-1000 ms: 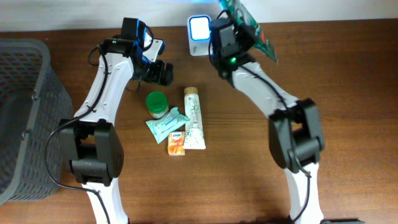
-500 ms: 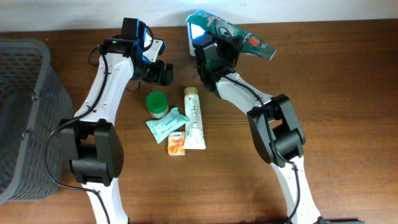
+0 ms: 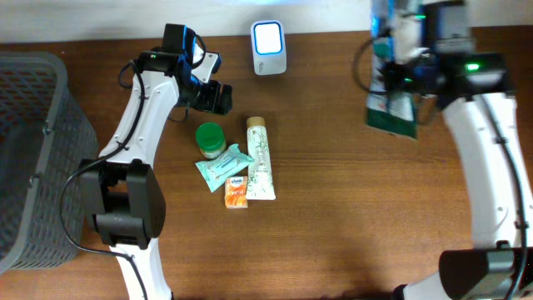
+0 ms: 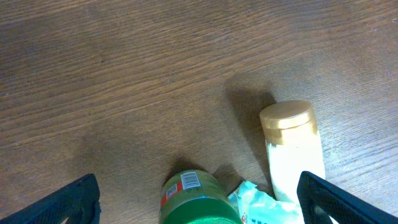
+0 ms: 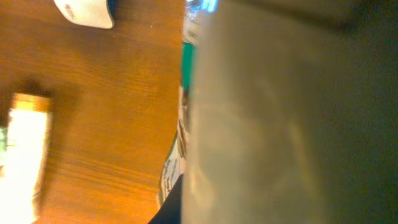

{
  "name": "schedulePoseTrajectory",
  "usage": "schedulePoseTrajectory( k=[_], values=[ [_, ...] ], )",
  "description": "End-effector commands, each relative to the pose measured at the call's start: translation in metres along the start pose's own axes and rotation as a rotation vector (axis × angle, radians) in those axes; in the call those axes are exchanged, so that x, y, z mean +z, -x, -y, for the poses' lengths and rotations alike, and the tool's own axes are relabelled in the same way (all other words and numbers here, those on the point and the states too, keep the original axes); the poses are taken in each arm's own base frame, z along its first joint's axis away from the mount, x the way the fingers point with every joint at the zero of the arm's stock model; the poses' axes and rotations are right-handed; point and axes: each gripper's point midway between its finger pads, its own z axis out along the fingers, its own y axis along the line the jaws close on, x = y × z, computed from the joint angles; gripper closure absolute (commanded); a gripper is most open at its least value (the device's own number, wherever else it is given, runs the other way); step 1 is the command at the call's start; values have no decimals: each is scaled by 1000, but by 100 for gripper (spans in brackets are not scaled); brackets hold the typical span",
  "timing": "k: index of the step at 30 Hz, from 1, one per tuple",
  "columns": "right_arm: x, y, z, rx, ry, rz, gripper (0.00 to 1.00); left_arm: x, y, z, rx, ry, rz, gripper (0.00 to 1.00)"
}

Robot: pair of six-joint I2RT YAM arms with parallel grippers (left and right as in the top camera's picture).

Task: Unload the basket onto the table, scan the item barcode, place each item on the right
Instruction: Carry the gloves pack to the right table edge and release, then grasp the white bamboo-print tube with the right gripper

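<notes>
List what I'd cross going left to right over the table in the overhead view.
Grey basket → green-lidded jar → cream tube → green packet.

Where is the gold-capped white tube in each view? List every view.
Overhead: tube at centre, cap toward the scanner.
Left wrist: lower right, cap uppermost.
Right wrist: blurred, probably the pale shape at the left edge.
Shared landmark: green jar, left of the cap, overhead and left wrist only.
</notes>
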Motion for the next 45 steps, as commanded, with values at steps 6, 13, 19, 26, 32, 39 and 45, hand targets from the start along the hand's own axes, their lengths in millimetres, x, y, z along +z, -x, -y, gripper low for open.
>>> schedulePoseTrajectory(
  k=[6,13,19,26,32,39,45],
  values=[
    [95,-117,109,612,269,-233,96,0,3,-2,8,1,5,1],
    [118,-198,163,828,0,-447,2,0,3,-2,7,2,5,1],
    [31,-116,107,625,-61,-427,2,0,3,-2,7,2,5,1],
    [90,-59,-143,152,308,-380,21,0,3,-2,7,2,5,1],
    [175,-112,-266,83,235,-405,44,0,3,-2,7,2,5,1],
    [217,-142,-260,123,159,-472,68,0,3,-2,7,2,5,1],
    [224,-166,-253,149,179,-533,96,0,3,-2,6,2,5,1]
  ],
)
